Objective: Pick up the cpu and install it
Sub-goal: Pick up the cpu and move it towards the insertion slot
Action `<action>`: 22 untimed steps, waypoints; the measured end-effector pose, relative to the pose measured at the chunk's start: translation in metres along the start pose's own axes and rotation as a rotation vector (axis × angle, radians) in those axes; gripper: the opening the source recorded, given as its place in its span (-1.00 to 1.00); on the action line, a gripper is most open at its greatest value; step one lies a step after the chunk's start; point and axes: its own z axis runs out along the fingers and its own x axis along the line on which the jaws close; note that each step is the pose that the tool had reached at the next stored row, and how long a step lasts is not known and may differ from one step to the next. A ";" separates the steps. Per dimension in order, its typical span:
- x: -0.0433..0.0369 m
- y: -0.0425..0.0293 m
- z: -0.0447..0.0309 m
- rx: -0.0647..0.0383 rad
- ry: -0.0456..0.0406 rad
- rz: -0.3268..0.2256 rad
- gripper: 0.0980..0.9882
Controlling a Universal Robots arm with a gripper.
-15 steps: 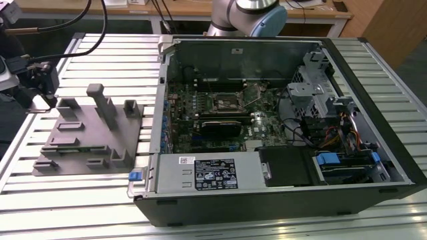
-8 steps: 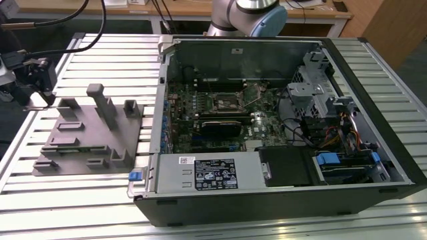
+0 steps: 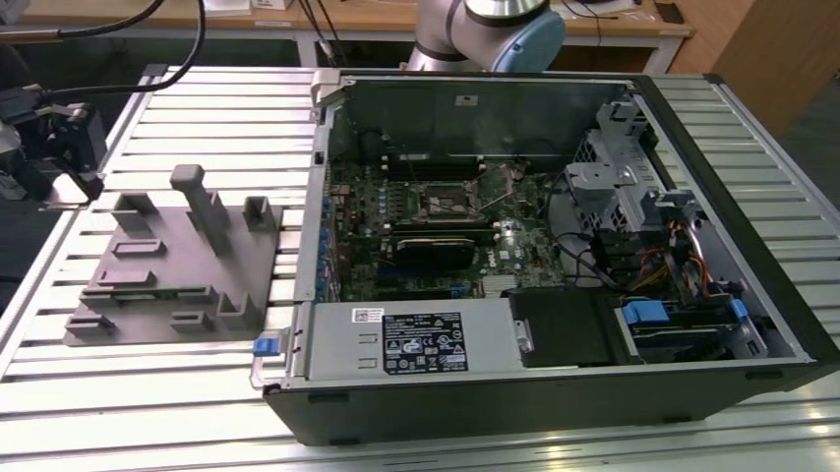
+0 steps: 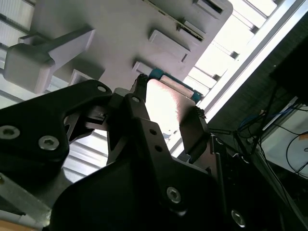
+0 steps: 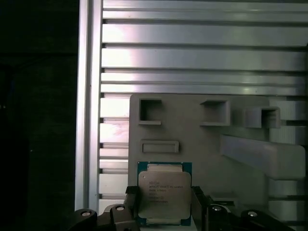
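- Your pincer (image 4: 170, 94) is closed on the cpu (image 5: 164, 192). In both wrist views its black fingers (image 5: 132, 204) lie against two opposite edges of the chip with no gap showing.
- The cpu sits between the fingertips, over the grey fixture (image 3: 171, 265) near its edge. It has left the fixture.
- Expect it to be light, stiff and flat. The metal lid looks smooth, so it is likely slippery.
- The green board rim is thin, and the underside is probably delicate, so hold it by the side edges as now, level and without squeezing hard.
- The first wrist view gives you the lid face-on, with its green rim and how squarely the fingers bracket it.
- The second wrist view looks along the fingers from behind. It adds the chip's teal far edge, with glare on the lid.
- The exterior view adds the wider layout. The fixture lies on the slatted desk (image 3: 157, 393) at that view's left, and the open computer case (image 3: 552, 413) is beside it with the motherboard (image 3: 393, 226) exposed.
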 end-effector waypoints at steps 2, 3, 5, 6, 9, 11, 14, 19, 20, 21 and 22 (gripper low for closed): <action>0.0000 0.0001 -0.0036 0.000 -0.0001 0.000 -0.03; 0.0000 0.0002 -0.0058 0.000 0.0000 0.000 -0.03; -0.0001 0.0003 -0.0095 0.000 0.0000 0.000 -0.03; -0.0001 0.0004 -0.0112 0.000 0.0000 0.000 -0.03; -0.0001 0.0006 -0.0181 0.000 -0.0001 0.000 -0.03; -0.0001 0.0008 -0.0232 0.000 0.0000 0.000 -0.03; -0.0001 0.0010 -0.0282 0.000 0.0000 0.000 -0.03; -0.0002 0.0012 -0.0347 0.000 -0.0001 0.000 -0.03; -0.0002 0.0012 -0.0357 0.000 -0.0001 0.000 -0.03; -0.0002 0.0012 -0.0367 0.000 0.0000 0.000 -0.03; -0.0002 0.0013 -0.0373 0.000 -0.0002 0.000 -0.03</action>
